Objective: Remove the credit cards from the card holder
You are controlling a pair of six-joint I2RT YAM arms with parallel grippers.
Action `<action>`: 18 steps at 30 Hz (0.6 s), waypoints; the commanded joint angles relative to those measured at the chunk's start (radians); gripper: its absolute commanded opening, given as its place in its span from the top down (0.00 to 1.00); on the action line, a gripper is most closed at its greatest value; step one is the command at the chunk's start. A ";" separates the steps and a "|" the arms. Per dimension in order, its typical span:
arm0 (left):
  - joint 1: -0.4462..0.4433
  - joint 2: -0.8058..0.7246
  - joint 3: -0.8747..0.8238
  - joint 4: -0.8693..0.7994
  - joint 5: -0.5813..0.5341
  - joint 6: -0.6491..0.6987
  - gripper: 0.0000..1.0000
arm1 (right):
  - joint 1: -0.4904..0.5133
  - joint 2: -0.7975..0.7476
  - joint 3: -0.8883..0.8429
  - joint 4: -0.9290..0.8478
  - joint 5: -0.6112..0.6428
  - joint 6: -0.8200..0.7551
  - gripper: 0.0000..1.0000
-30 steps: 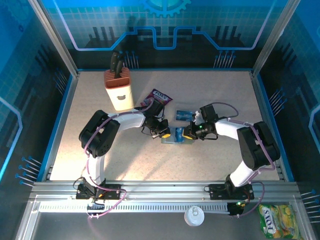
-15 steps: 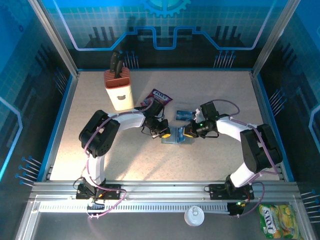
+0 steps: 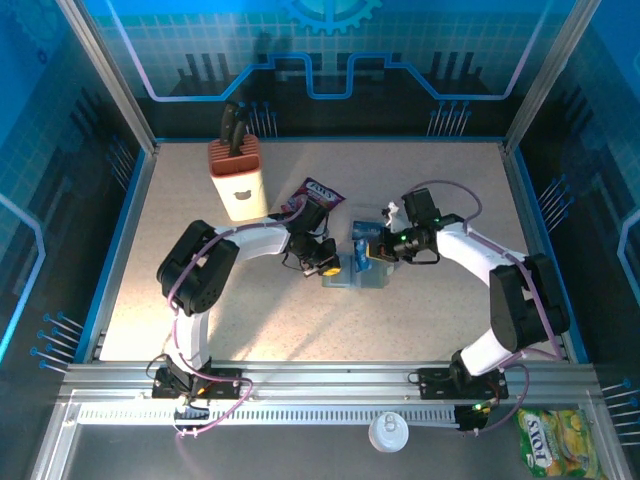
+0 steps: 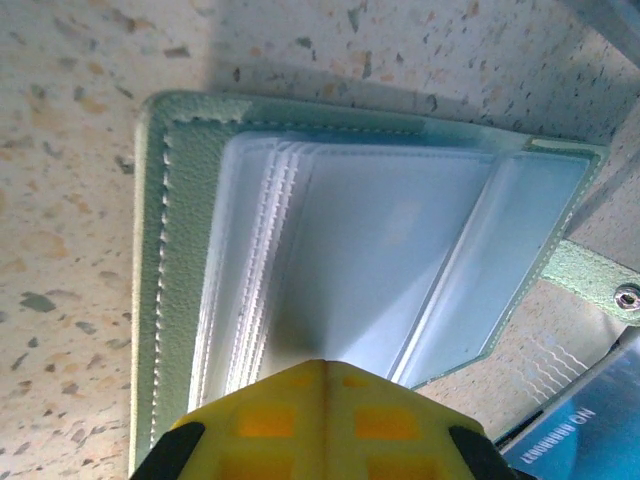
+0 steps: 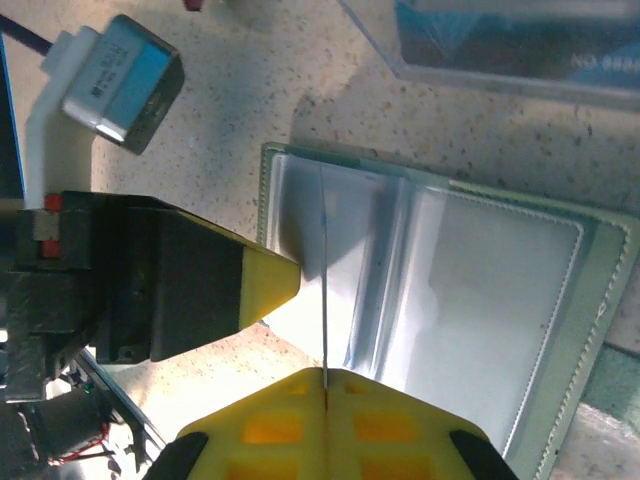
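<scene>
The card holder lies open on the table, grey-green with clear sleeves. My left gripper is shut, and its yellow tip presses down on the holder's left half without gripping anything. My right gripper hovers over the holder's far right side, shut on a thin credit card seen edge-on above the sleeves. The left gripper's tip rests at the holder's edge. A blue credit card lies in a clear plastic box just behind the holder.
A pink-purple snack packet lies behind the left gripper. A knife block stands at the back left. Outside the table's front rail are a white lid and a yellow snack bag.
My right gripper has closed fully and moved back and up from the holder, bringing a card with it. The left gripper has stayed pressed on the holder.
</scene>
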 commanded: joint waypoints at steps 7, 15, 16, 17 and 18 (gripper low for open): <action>0.016 -0.137 -0.008 -0.024 -0.094 0.063 0.97 | 0.010 0.032 0.203 -0.341 0.058 -0.564 0.99; 0.017 -0.179 -0.016 -0.031 -0.143 0.088 0.95 | 0.063 0.166 0.400 -0.515 0.260 -0.910 1.00; 0.017 -0.182 -0.019 -0.030 -0.143 0.090 0.94 | 0.070 0.180 0.424 -0.524 0.274 -0.951 1.00; 0.017 -0.185 -0.021 -0.032 -0.144 0.091 0.94 | 0.078 0.189 0.443 -0.530 0.291 -0.983 1.00; 0.018 -0.188 -0.022 -0.036 -0.147 0.093 0.95 | 0.087 0.201 0.464 -0.537 0.317 -1.026 1.00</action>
